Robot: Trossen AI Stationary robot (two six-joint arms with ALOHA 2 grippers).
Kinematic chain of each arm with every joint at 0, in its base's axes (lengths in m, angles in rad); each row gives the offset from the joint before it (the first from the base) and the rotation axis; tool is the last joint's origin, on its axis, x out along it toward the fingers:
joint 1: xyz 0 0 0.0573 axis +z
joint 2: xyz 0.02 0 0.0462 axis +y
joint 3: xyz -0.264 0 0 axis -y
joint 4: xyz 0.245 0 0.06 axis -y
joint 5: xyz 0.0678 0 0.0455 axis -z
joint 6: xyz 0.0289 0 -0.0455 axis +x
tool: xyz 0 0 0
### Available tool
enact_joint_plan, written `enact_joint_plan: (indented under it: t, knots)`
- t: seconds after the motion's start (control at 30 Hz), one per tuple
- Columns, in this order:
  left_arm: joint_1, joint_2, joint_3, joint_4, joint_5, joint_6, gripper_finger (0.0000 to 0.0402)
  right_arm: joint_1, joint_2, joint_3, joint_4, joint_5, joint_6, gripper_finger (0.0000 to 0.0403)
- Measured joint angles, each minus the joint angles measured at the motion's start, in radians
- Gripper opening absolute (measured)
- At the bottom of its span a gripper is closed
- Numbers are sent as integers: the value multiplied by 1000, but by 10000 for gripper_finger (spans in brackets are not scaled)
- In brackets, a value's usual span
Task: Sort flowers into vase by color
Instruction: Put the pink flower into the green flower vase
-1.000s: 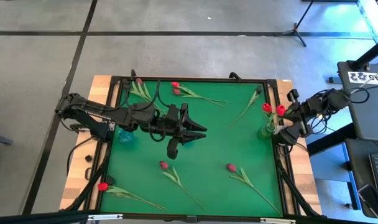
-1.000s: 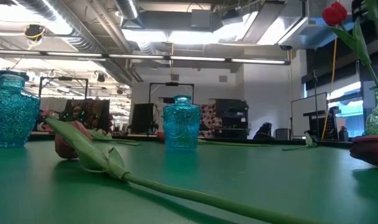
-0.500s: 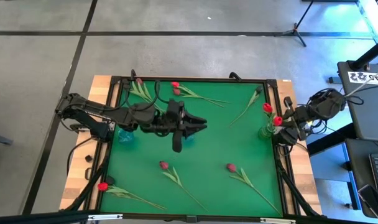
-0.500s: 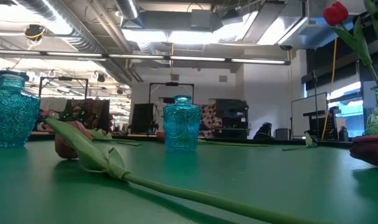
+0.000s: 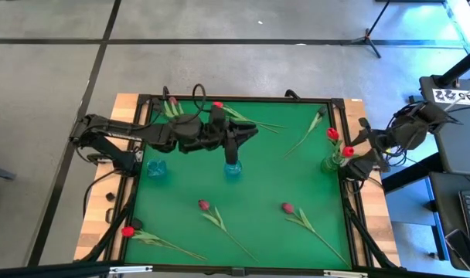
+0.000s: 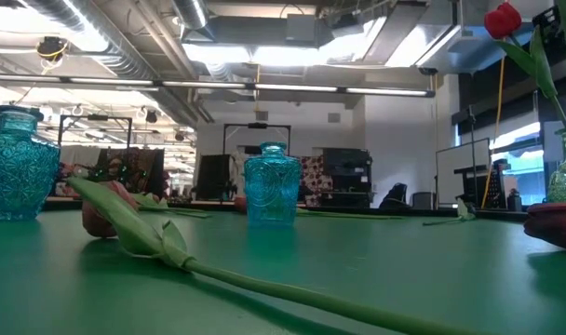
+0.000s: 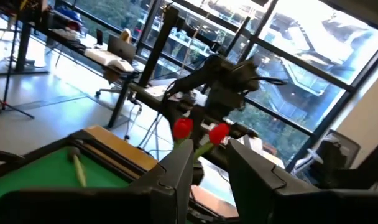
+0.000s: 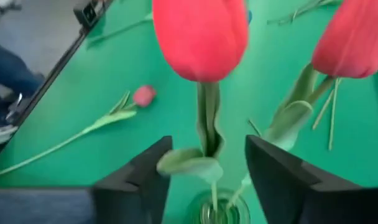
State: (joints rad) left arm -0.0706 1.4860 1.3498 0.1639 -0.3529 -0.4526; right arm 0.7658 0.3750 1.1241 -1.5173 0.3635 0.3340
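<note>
right gripper point(image 8: 204, 180) stands open, two red tulips point(image 8: 200, 37) in the vase point(image 5: 330, 163) just ahead.

Both arms are dark, near-black, built of chunky jointed segments. The left arm point(image 5: 142, 135) carries a thin black cable that loops up in an arc above its forearm. The right arm point(image 5: 405, 131) has bunched black cabling at its wrist. The left gripper point(image 7: 204, 180) has 2 broad, matte black fingers with flat, angular faces; the right gripper point(image 8: 207, 180) has 2 similar wedge-shaped black fingers.
</note>
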Motion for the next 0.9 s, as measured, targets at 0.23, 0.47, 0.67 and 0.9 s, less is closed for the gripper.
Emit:
enact_joint_plan:
  t: [0.23, 0.47, 0.67, 0.9]
  knots:
    - [33, -16, -1, -13, 32, 56, 94, 0, 144, 236, -55, -38, 27, 274]
    - [33, -175, 2, -35, 32, 144, 94, 0, 239, 491, -19, 48, 111, 281]
    - [36, -237, 1, -174, 25, 149, 94, 1, 298, 535, 139, 354, 23, 271]
    - [95, -289, -1, -342, 42, 152, 94, 13, 422, 549, 267, 691, -26, 249]
